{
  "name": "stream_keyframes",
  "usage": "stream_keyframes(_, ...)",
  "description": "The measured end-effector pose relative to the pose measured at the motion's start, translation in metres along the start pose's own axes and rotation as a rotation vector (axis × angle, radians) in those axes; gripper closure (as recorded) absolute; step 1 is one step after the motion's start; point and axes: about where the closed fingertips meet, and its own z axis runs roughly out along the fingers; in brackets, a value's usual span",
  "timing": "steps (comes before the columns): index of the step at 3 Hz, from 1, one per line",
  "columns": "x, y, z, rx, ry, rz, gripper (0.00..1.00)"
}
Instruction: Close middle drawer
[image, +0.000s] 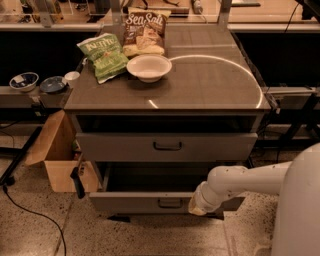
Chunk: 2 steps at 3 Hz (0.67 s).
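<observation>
The middle drawer is the wide grey drawer with a low front panel and a small dark loop handle. It stands pulled out below the taller-fronted drawer, and part of its dark tray shows. My gripper, at the end of the white arm, is pressed against the right part of the drawer's front panel, just right of the handle. The arm reaches in from the lower right.
The cabinet top holds a white bowl, a green chip bag and a Sea Salt chip bag. An open cardboard box stands on the floor at the left. A black cable lies on the floor. My white body fills the lower right.
</observation>
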Motion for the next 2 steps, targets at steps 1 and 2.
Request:
stream_keyframes(1, 0.002, -0.024, 0.003, -0.006, 0.023, 0.001, 1.0)
stream_keyframes(2, 0.004, -0.052, -0.003, -0.003, 0.071, -0.001, 1.0)
